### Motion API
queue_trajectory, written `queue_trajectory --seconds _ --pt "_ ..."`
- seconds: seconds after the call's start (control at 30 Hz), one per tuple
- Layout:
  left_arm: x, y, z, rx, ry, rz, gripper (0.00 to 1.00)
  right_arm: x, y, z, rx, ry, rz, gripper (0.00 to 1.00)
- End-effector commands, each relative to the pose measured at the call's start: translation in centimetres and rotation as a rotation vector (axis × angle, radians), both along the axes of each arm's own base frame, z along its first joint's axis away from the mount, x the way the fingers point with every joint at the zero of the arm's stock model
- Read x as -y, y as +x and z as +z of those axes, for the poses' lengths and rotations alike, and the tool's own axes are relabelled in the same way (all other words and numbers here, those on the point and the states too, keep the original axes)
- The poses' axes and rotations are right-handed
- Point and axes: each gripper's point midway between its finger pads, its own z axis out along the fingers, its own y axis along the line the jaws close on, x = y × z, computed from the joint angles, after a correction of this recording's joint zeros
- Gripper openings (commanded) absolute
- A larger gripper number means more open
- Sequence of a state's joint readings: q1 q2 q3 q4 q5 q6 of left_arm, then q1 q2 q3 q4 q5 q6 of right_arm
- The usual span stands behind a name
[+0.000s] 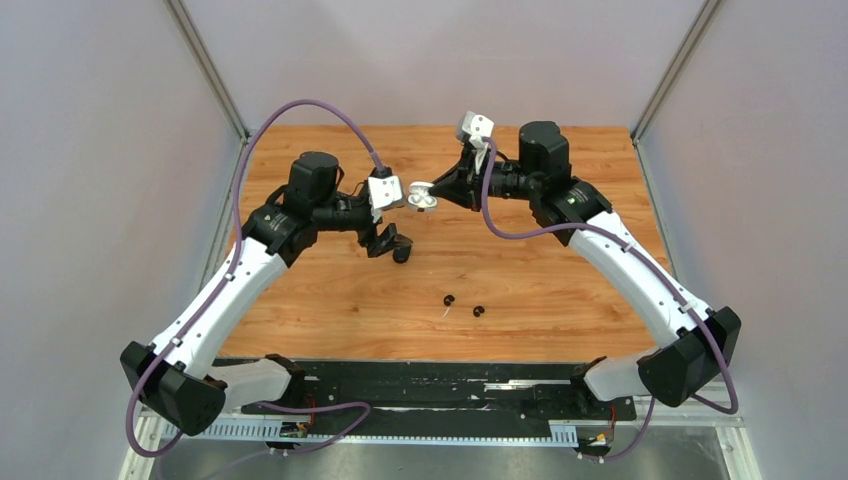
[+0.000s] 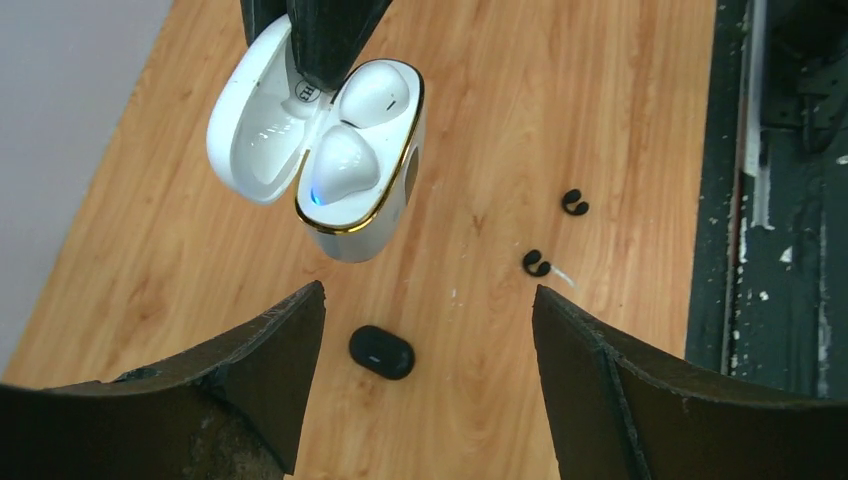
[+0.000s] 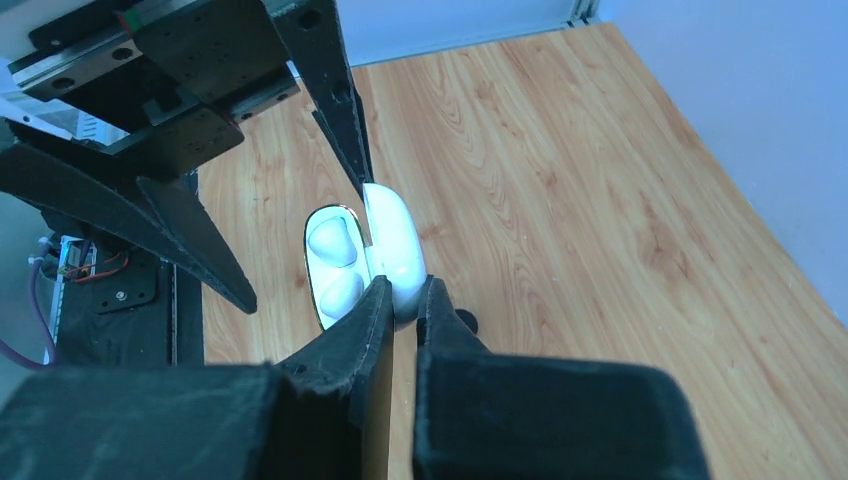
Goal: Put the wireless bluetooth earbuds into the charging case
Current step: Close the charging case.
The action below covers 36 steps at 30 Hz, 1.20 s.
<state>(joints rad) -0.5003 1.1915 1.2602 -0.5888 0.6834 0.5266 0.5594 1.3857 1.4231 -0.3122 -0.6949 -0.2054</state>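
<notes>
**Progress.** The task is judged to be about half complete. The white charging case [image 2: 380, 225] is held open above the table [image 2: 600, 100], in the upper left of the left wrist view. Both of its wells are filled. The upper white earbud [image 2: 375, 92] and the lower white earbud [image 2: 343, 165] are seated side by side. A blue indicator light [image 2: 315, 195] is lit at the rim of the base.

**Outstanding items.** Two black earbuds are not yet stowed. The first black earbud [image 2: 574, 202] and the second black earbud [image 2: 536, 263] lie loose on the wood at the right of the left wrist view. They are near each other and well apart from either case. The black charging case [image 2: 381, 351] rests on the table below the white case. It appears closed, so its contents cannot be seen. It is judged that this case must be opened before the black pair can be inserted, and that the white lid is yet to be closed.

**Grippers.** The lid of the white charging case is pinched between the jaws of the right gripper [image 3: 405, 295], so the case hangs from it clear of the table. The jaws of the left gripper [image 2: 428, 295] are spread wide and nothing is held between them. This gripper is positioned above the black charging case, near centre frame in the top view.
</notes>
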Motion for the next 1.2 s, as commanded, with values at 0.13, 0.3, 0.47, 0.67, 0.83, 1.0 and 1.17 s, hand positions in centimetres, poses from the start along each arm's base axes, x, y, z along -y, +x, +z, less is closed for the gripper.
queue_trajectory --seconds 0.13,0.3,0.47,0.67,0.83,1.0,1.17 --pt "1.4 0.2 3.3 -0.09 -0.213 -0.032 0.74 -1.1 -0.3 2.0 0.114 0.058 0.099 0.0" --pt "1.7 0.5 3.8 -0.096 -0.243 -0.063 0.68 -1.4 -0.1 1.6 0.087 0.059 0.104 0.0" --pt "2.2 0.7 3.8 -0.088 -0.254 -0.093 0.57 -1.7 0.2 1.2 0.055 0.059 0.098 0.0" --pt "2.4 0.7 3.7 -0.09 -0.254 -0.116 0.33 -1.7 0.4 1.2 0.039 0.063 0.089 0.0" --pt "2.4 0.9 3.5 -0.096 -0.242 -0.115 0.08 -1.7 0.4 0.8 0.019 0.053 0.091 0.12" --pt "1.9 1.0 3.1 -0.076 -0.208 -0.108 0.0 -0.2 -0.2 1.4 -0.016 0.032 0.125 0.52" --pt "1.6 0.9 2.6 -0.036 -0.165 -0.133 0.0 1.9 -1.0 1.3 -0.051 0.018 0.209 0.65"
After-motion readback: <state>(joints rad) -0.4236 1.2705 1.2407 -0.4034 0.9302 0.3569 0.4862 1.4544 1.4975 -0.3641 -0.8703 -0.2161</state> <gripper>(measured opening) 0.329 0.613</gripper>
